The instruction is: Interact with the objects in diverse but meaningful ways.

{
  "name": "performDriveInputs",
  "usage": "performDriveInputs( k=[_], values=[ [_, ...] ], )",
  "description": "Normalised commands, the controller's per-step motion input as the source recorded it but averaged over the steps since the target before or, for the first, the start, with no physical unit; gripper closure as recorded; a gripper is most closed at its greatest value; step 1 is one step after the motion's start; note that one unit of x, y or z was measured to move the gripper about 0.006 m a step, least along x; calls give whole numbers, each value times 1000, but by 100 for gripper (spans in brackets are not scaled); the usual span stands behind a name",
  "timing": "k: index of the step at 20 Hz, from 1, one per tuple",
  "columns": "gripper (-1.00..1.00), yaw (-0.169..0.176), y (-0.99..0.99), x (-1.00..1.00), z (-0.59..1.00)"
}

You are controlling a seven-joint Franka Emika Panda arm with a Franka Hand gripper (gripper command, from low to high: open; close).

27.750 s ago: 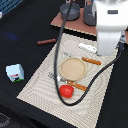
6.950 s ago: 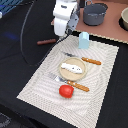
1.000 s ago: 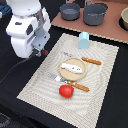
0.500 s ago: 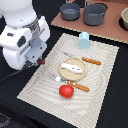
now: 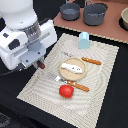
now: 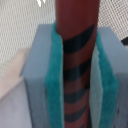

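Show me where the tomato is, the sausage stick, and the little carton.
tomato [image 5: 65, 91]: exterior view, middle of its red body.
sausage stick [image 6: 75, 55]: wrist view, striped shaft between the hand's pads.
carton [image 5: 84, 40]: exterior view, front face, standing at the mat's far edge.

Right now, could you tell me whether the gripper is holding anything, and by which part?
Yes: the gripper is shut on the dark sausage-like stick, its teal-padded fingers clamping the shaft on both sides, partway along its length.
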Motion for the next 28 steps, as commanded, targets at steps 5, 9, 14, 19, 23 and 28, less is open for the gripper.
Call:
performDriveInputs(
  k=[5,9,14,19,23,28],
  values=[
    [100,0,-747,519,0],
    [100,-1,-716,487,0],
    [100,-10,-373,467,-38],
    [-100,-6,0,462,-18],
    [-100,-19,0,494,0],
    [-100,-29,-35,439,80]
  ],
)
